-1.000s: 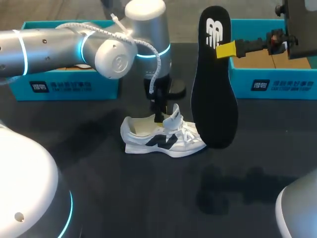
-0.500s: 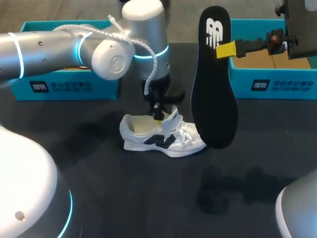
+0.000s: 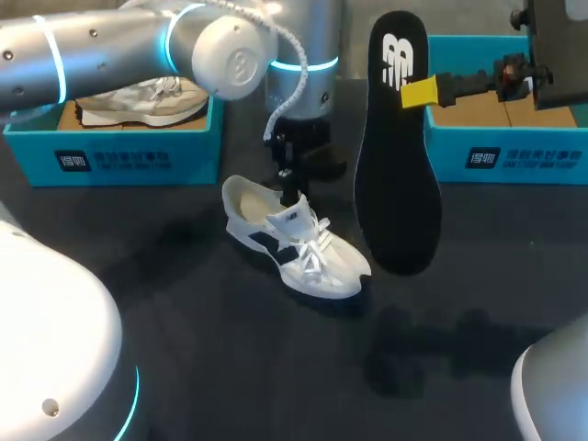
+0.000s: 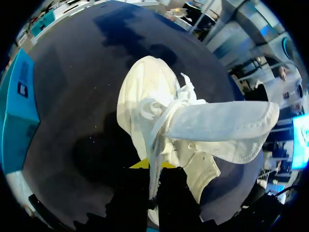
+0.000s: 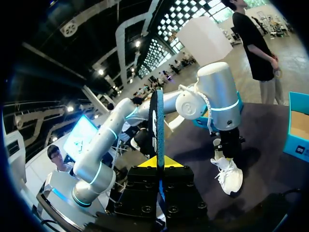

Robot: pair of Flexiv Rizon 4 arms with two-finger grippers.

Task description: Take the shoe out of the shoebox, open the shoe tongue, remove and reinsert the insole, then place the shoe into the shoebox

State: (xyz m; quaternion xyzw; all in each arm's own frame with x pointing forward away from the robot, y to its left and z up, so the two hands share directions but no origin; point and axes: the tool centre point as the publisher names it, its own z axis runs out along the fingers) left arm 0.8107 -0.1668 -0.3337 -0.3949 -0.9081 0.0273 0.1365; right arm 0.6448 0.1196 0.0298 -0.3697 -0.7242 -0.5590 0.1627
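Thin insole point(image 3: 397, 175) clamped near logo end by right gripper point(image 3: 421, 92), fingers closed on it; judged light, floppy. Soft tongue point(image 4: 217, 128) of sneaker point(image 3: 299, 241) pinched between closed fingers of left gripper point(image 3: 290, 191); edge hold advised.

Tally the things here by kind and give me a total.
Shoeboxes: 2, left shoebox, right shoebox
Shoes: 2, table shoe, boxed shoe in the left shoebox
Insoles: 1, insole, held up off the table
Total: 5
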